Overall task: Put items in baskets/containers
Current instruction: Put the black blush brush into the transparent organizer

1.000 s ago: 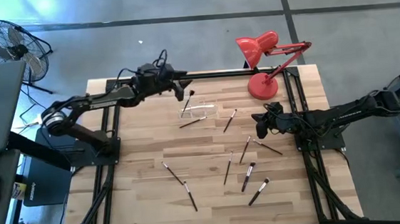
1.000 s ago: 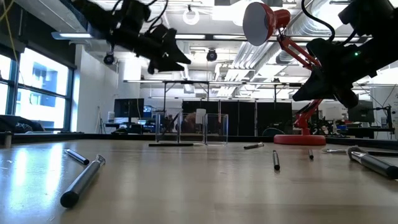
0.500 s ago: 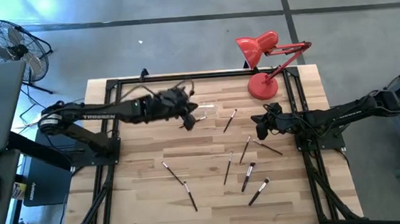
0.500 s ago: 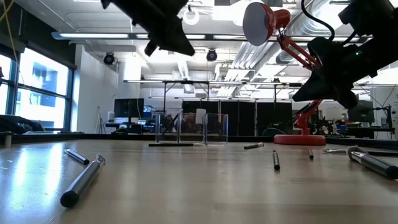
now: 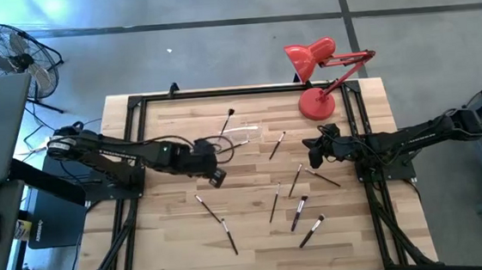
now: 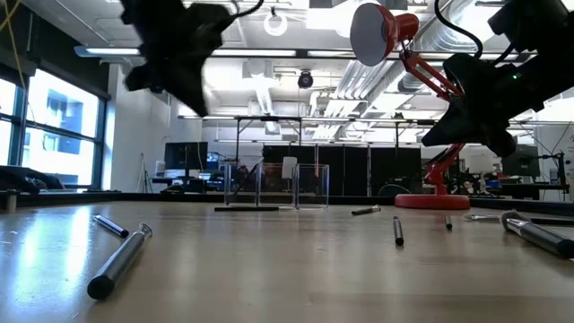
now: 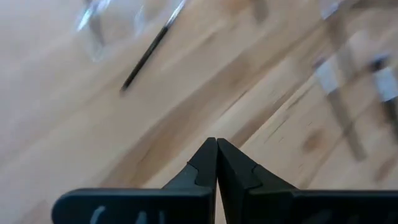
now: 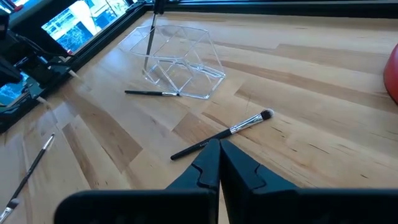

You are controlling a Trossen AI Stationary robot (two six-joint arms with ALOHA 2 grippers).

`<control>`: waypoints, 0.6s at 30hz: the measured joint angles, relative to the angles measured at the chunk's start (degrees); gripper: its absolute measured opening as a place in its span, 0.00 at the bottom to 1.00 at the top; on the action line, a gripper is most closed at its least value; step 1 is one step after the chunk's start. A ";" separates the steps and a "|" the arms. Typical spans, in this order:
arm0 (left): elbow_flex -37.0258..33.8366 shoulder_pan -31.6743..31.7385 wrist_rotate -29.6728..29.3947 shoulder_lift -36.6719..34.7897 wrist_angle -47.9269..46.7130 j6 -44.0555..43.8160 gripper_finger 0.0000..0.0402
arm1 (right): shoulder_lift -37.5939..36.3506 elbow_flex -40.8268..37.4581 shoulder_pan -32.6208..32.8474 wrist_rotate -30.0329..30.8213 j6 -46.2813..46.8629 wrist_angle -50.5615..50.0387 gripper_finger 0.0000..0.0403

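The clear holder stands at the back middle of the table, and one dark brush leans upright in it. A second brush lies against its base. Several more brushes lie loose in front, among them one at the centre left and one near the front. My left gripper hovers shut and empty over bare wood, in front and left of the holder. At the right, above the brush with a pale tip, my right gripper hangs shut and empty.
A red desk lamp stands at the back right corner. A dark metal frame runs around the table's edges. In the low view, brushes lie near the camera. A fan stands on the floor beyond the table.
My left gripper went from open above the holder to shut, and swept toward the table's front and middle. A brush now leans in the holder. The right arm has not moved.
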 joint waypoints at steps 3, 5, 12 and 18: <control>-0.03 0.06 2.76 0.00 -5.53 -0.45 0.00 | 0.00 0.00 0.00 -0.38 0.05 0.01 0.01; -0.03 0.13 3.52 0.00 -9.15 1.03 0.00 | 0.00 -0.01 -0.02 -2.20 0.71 0.22 0.01; -2.52 0.13 3.56 0.00 -12.21 12.68 0.00 | 2.25 5.80 3.02 -4.69 4.54 -0.61 0.00; -8.76 3.70 9.64 0.02 -6.00 22.40 0.00 | 13.95 21.30 6.57 2.97 4.65 -11.49 0.00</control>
